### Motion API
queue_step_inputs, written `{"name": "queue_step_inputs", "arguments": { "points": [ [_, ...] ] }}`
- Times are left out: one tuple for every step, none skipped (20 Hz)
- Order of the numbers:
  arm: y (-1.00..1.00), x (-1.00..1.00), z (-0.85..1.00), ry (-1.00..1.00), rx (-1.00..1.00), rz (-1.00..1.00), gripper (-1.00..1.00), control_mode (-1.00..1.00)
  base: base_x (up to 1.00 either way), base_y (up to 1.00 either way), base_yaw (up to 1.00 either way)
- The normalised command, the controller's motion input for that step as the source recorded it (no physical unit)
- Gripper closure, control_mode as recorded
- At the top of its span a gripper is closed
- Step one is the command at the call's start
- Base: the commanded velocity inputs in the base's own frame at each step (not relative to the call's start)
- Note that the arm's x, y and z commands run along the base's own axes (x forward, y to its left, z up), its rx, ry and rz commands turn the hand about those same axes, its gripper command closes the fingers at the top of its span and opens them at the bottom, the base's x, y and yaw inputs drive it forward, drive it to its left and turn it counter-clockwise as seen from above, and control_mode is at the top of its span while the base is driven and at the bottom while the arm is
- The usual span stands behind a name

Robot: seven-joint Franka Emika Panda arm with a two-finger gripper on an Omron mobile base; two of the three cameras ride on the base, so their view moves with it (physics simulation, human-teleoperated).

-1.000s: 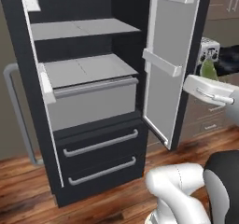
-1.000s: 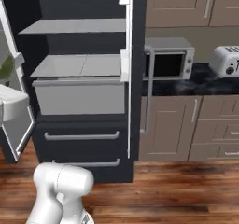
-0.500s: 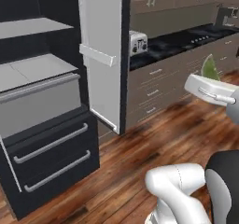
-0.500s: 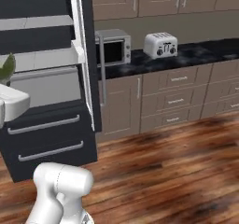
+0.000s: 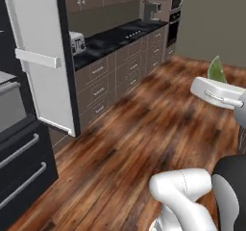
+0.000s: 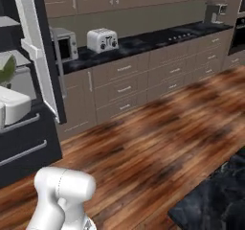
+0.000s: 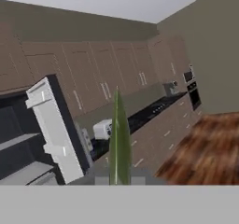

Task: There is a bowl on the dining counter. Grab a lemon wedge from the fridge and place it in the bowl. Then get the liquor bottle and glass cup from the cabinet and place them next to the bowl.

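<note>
My gripper (image 5: 216,81) is shut on a green-yellow lemon wedge (image 5: 217,69), held up at the right of the left base view. The same wedge (image 6: 6,69) stands above the white hand at the left edge of the right base view. In the hand view the wedge (image 7: 119,134) rises thin and upright between the fingertips of the gripper (image 7: 119,177). The fridge (image 5: 19,143) is at the left with its white door (image 5: 42,57) swung open. The bowl, the liquor bottle and the glass cup are out of view. The wall cabinets (image 7: 93,73) are shut.
A dark counter (image 6: 143,40) along the wall carries a toaster (image 6: 102,39) and a microwave (image 6: 64,43), with drawers below. Wide wooden floor (image 5: 144,129) lies ahead. A dark marble counter corner (image 6: 215,195) juts in at the lower right.
The whole picture has swung right as the base turned away from the fridge, bringing the counter run and floor into view. The wedge stays in the shut gripper.
</note>
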Motion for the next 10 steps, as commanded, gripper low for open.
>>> {"name": "queue_step_inputs", "arguments": {
  "points": [
    [0.0, 0.0, 0.0, 0.0, 0.0, 0.0, 1.0, 1.0, -0.63, 0.0, -0.55],
    [0.0, 0.0, 0.0, 0.0, 0.0, 0.0, 1.0, 1.0, -0.6, 0.0, -0.55],
    [0.0, 0.0, 0.0, 0.0, 0.0, 0.0, 1.0, 1.0, -0.57, 0.0, -0.55],
    [0.0, 0.0, 0.0, 0.0, 0.0, 0.0, 1.0, 1.0, -0.52, 0.0, -0.54],
    [0.0, 0.0, 0.0, 0.0, 0.0, 0.0, 1.0, 1.0, -0.41, 0.0, -0.54],
    [0.0, 0.0, 0.0, 0.0, 0.0, 0.0, 1.0, 1.0, -0.34, 0.0, -0.53],
    [0.0, 0.0, 0.0, 0.0, 0.0, 0.0, 1.0, 1.0, -0.27, 0.0, -0.53],
    [0.0, 0.0, 0.0, 0.0, 0.0, 0.0, 1.0, 1.0, -0.21, 0.0, -0.52],
    [0.0, 0.0, 0.0, 0.0, 0.0, 0.0, 1.0, 1.0, -0.17, 0.0, -0.52],
    [0.0, 0.0, 0.0, 0.0, 0.0, 0.0, 1.0, 1.0, -0.18, 0.0, -0.51]
  ]
}}
